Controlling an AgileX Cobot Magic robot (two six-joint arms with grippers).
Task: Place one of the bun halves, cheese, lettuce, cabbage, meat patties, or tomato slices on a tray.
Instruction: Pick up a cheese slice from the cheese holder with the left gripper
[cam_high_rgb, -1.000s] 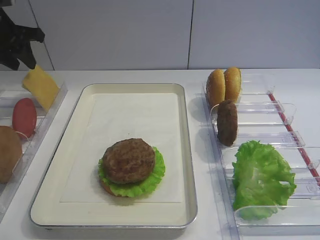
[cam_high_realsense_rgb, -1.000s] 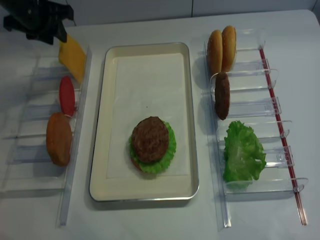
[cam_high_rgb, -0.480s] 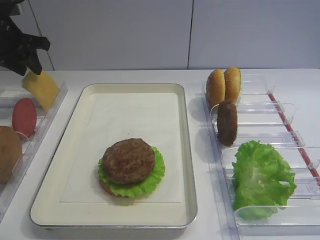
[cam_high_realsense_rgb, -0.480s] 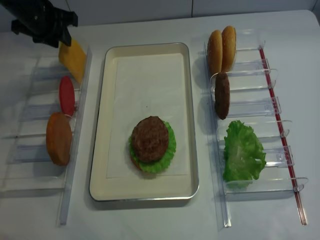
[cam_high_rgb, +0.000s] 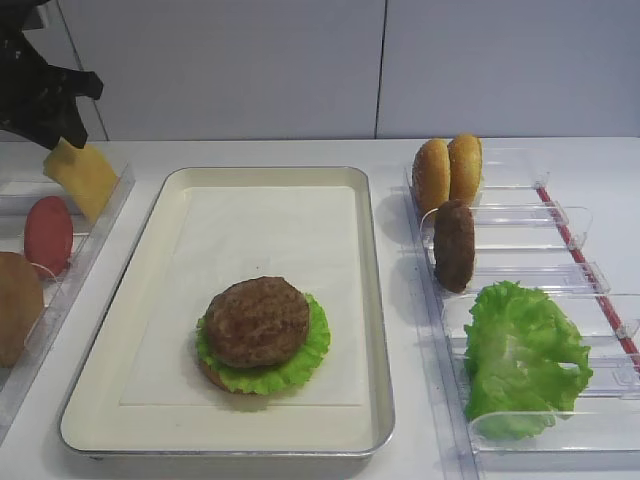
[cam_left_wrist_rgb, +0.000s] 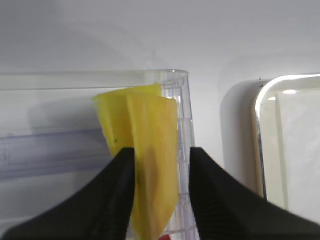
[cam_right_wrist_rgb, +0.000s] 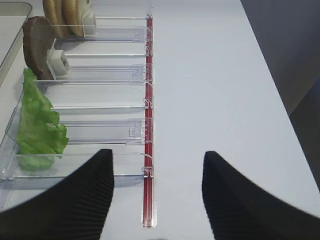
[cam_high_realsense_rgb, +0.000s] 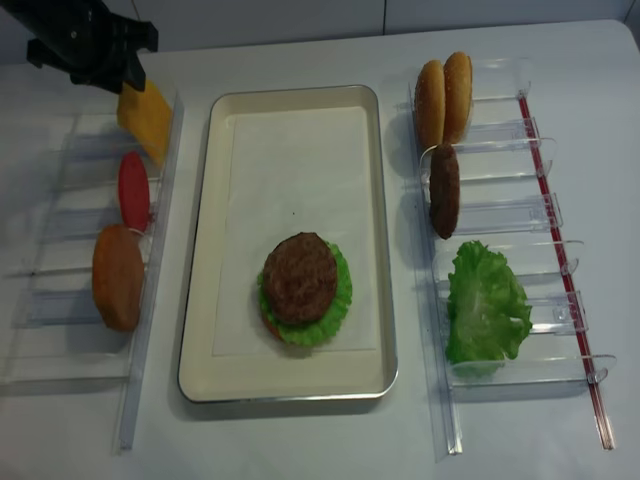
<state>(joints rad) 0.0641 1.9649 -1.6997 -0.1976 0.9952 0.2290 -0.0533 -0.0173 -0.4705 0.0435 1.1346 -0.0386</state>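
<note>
Left end effector (cam_left_wrist_rgb: 156, 192) astride the cheese (cam_left_wrist_rgb: 145, 150)

Its 2 fingers flank the slice standing in the left clear rack (cam_high_realsense_rgb: 90, 215), a narrow gap each side, not yet clamped. Right end effector (cam_right_wrist_rgb: 157, 192) gapes wide over the tabletop (cam_right_wrist_rgb: 215, 75), holding nothing.

Bright, even light — soft shadows

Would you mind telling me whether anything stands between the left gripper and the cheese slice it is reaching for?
Nothing visible does. In the wrist view the left gripper has its jaws on either side of the cheese, which stands upright in the clear rack beside the tray.
</note>
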